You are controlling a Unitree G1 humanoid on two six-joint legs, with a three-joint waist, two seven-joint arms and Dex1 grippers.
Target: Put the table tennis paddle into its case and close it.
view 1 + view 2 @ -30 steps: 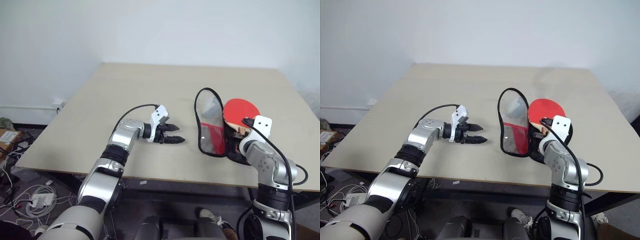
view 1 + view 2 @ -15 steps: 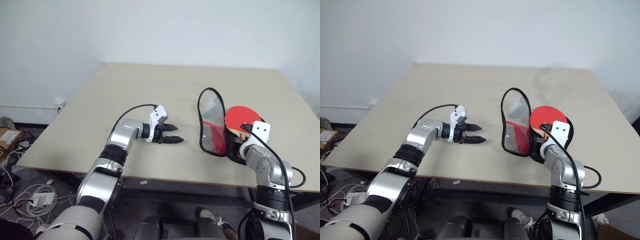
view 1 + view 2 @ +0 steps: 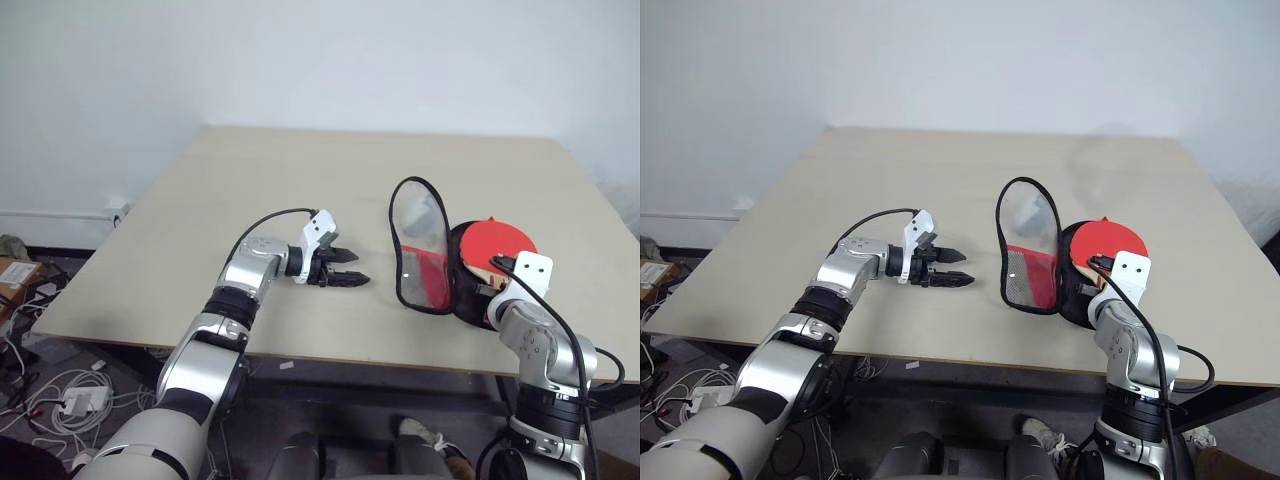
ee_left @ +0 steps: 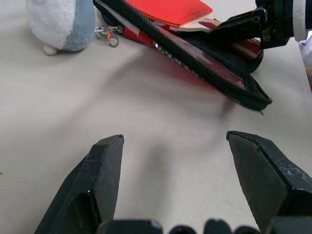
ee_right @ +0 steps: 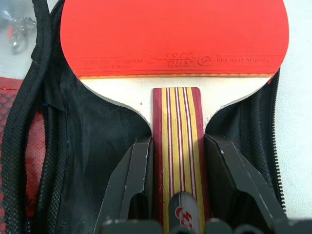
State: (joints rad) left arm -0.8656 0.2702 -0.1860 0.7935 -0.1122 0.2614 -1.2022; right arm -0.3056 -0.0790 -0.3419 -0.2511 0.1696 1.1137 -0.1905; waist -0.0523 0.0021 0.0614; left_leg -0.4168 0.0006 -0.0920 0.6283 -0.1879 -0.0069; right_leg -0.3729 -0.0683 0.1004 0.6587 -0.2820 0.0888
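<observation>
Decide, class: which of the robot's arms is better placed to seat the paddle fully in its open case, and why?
The right. The right gripper already clamps the paddle by its handle over the case's open lower half. The left gripper hangs open and empty beside the raised flap, better placed to close it afterwards.

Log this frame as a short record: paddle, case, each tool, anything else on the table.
paddle: table tennis paddle lies over the open case's dark lining, handle gripped
case: case unzipped, mesh flap standing up
right tool: right tool shut on the paddle handle
left tool: left tool open, empty, apart from the case
other: plush toy near the zipper pull
</observation>
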